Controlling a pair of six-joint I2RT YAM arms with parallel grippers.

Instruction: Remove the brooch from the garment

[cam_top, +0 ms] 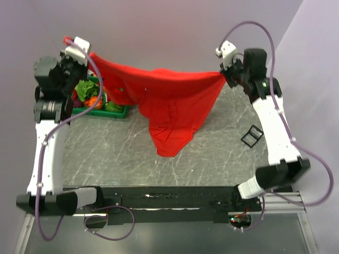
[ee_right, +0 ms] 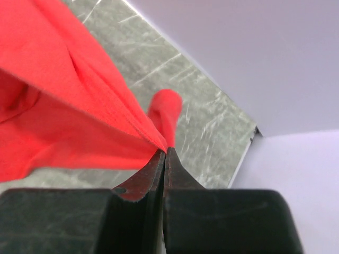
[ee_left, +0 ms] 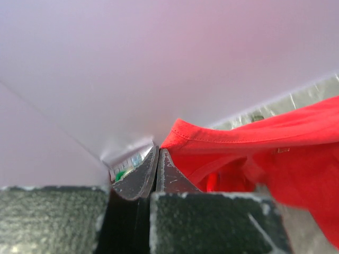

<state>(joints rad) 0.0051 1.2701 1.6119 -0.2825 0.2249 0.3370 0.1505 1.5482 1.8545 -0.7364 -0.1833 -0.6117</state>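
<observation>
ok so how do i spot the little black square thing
Go to the right side of the grey marble table, just left of the right arm. The black square frame lies flat there, apart from the red garment: the only dark, angular loose piece.

Pale lilac walls (cam_top: 169, 26) are filling the upper frame, meeting at the upper right. A grey veined counter (cam_top: 116, 153) is spreading below.

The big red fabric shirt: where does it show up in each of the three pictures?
Top external: the red fabric shirt hangs stretched across the upper middle.
Left wrist: it fills the lower right.
Right wrist: it fills the left half.
Shared landmark: the grey marbled tabletop under it.
</observation>
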